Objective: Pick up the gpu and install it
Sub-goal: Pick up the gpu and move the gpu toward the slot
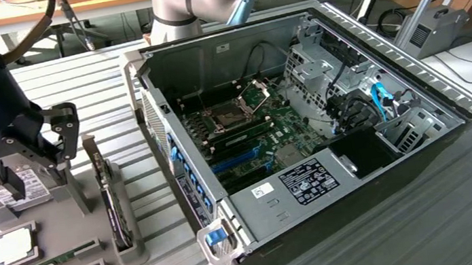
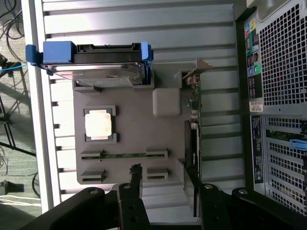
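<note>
Gripper (image 1: 21,167) is up at the exterior view's left, hovering over the grey tray (image 1: 70,226) on the slatted tabletop (image 1: 74,85). Its jaws are spread wide with nothing between them.

The gpu (image 1: 116,203) is not in its grasp. It stands on edge in a slot along the tray's side nearest the open computer case (image 1: 172,65), lower and toward the exterior view's right of the gripper, clear of the fingers. No card has gone into the case yet.

In the wrist view the gpu (image 2: 193,139) runs as a thin dark strip with its silver bracket at the end farthest from the gripper (image 2: 163,177). One black finger (image 2: 135,184) sits over the tray's middle. The other comes in close by the card's near end, and whether it touches cannot be told.

The arm's wrist comes down from the upper left of the exterior frame, a dark housing with a small blue light, pointing the gripper straight down at the tray. At the tray's end farthest from the gripper is the hard drive (image 2: 93,69) in its blue-handled carrier. The processor (image 2: 100,123) and the memory stick (image 2: 123,155) lie flat in their own recesses of the tray.
</note>
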